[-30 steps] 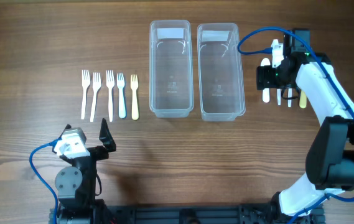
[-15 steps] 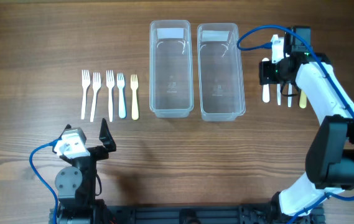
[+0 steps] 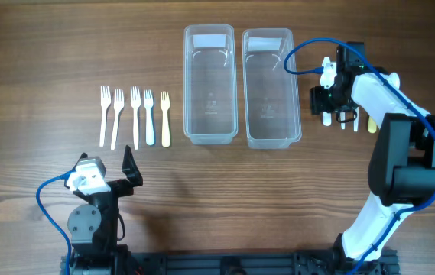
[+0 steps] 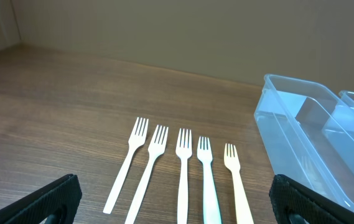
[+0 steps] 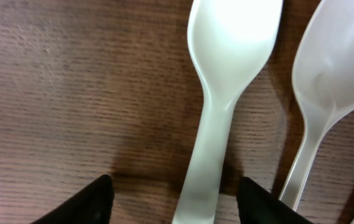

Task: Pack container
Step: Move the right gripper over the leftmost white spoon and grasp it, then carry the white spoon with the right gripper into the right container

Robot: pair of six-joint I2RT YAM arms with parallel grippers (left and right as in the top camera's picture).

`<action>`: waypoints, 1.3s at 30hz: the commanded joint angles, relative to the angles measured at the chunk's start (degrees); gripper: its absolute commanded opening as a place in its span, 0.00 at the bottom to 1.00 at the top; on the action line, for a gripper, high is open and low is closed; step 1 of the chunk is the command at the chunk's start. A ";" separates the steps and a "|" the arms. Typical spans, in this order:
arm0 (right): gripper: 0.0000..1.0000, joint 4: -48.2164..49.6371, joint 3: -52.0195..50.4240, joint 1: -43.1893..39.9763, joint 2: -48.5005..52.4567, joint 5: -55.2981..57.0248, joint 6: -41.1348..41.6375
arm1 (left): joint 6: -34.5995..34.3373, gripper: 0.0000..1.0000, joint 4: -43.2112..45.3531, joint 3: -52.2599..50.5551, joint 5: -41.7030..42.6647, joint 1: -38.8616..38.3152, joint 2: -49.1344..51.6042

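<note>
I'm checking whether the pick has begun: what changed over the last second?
The right gripper came down over the spoons right of the containers, its arm swinging in toward them. Its fingers now straddle a white spoon at the handle and are starting to close on it. Nothing was taken or released. The forks, both containers, the spoons and the open left gripper stayed put.
</note>
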 commanded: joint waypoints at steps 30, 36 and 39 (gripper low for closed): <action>0.04 -4.35 13.42 0.81 -15.76 1.97 3.52 | 1.51 1.00 0.24 -0.37 0.09 0.37 -0.44; 0.04 -7.61 14.12 5.05 -22.82 1.14 6.40 | 1.51 1.00 0.24 -0.37 0.09 0.37 -0.44; 0.04 -10.45 14.10 8.50 -23.34 1.03 8.00 | 1.51 1.00 0.24 -0.37 0.09 0.37 -0.44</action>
